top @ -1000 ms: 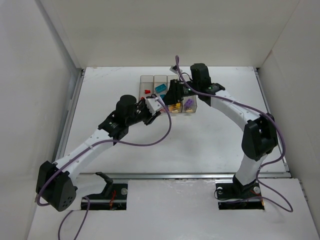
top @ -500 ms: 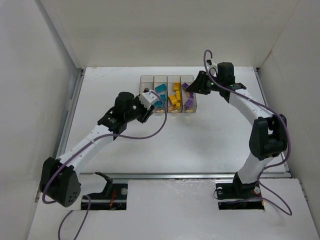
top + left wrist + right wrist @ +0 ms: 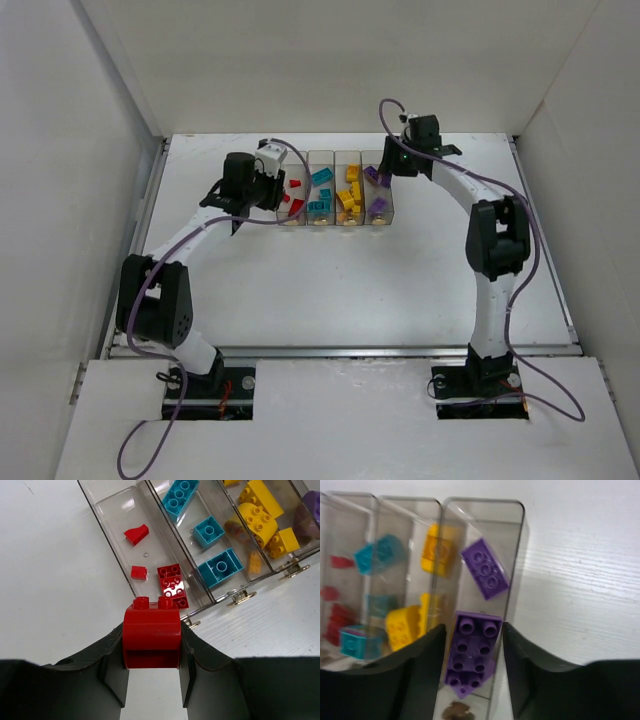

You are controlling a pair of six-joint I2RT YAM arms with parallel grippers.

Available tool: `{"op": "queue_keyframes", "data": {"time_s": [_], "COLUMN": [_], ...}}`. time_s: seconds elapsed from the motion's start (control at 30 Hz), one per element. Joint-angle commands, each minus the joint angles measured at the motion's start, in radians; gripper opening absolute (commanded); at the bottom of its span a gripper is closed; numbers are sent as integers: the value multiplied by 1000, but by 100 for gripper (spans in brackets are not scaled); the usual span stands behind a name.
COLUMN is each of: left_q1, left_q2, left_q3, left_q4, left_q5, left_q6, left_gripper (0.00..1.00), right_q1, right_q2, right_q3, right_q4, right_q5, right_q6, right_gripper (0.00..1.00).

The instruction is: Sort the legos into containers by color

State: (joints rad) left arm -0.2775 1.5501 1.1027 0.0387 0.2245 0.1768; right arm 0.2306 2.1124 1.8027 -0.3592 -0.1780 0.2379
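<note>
In the left wrist view my left gripper point(image 3: 152, 630) is shut on a rounded red brick point(image 3: 151, 635), held just off the clasp end of the leftmost bin. The containers point(image 3: 107, 500) stand in a row; that bin holds red legos point(image 3: 172, 585), the bin beside it teal ones point(image 3: 220, 567), then yellow ones point(image 3: 257, 520). In the right wrist view my right gripper point(image 3: 473, 630) stands open over the purple bin point(image 3: 485, 501). A purple brick point(image 3: 472, 652) lies between its fingers with a slim gap on each side. Another purple brick point(image 3: 485, 569) lies further along.
The row of bins point(image 3: 297, 155) sits at the back middle of the white table, with both arms reaching to it from either side. White walls enclose the table on the left, back and right. Metal clasps point(image 3: 240, 597) stick out from the bins' ends.
My left arm has swung left from the teal bin to the red bin, still holding its red brick. My right arm left the yellow and purple bins and came back to the purple bin's far end.
</note>
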Motion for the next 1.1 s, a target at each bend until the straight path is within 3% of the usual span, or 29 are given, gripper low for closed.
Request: {"op": "queue_keyframes", "data": {"time_s": [0.0,0.07,0.2,0.5,0.57,0.63,0.77,0.8,0.97,1.07], "left_q1": [0,9,9,9,0,0,0,0,-20,-32], "left_q2": [16,40,102,320,376,409,461,473,443,397], "left_q3": [62,91,128,359,405,440,505,505,517,517], "left_q4": [30,39,40,-59,-59,-59,-77,-77,-46,-56], "left_q5": [15,15,15,-14,-14,-39,-74,-74,-50,-59], "left_q6": [-42,-42,-42,-31,-31,-22,-13,-13,35,35], "left_gripper": [0,0,0,0,11,16,50,64,85,86], "right_q1": [3,3,3,3,3,3,-7,-7,-16,-28], "right_q2": [3,37,64,-132,-166,-196,-215,-215,-261,-287], "right_q3": [81,112,199,94,43,23,23,23,23,32], "right_q4": [-38,-59,-135,-83,-72,-72,-96,-106,-106,-115], "right_q5": [32,-4,27,-14,-2,8,8,8,-3,-35], "right_q6": [-45,-54,-54,-54,-54,-54,-54,-54,-54,-54], "right_gripper": [57,63,94,99,99,99,99,99,99,99]}}
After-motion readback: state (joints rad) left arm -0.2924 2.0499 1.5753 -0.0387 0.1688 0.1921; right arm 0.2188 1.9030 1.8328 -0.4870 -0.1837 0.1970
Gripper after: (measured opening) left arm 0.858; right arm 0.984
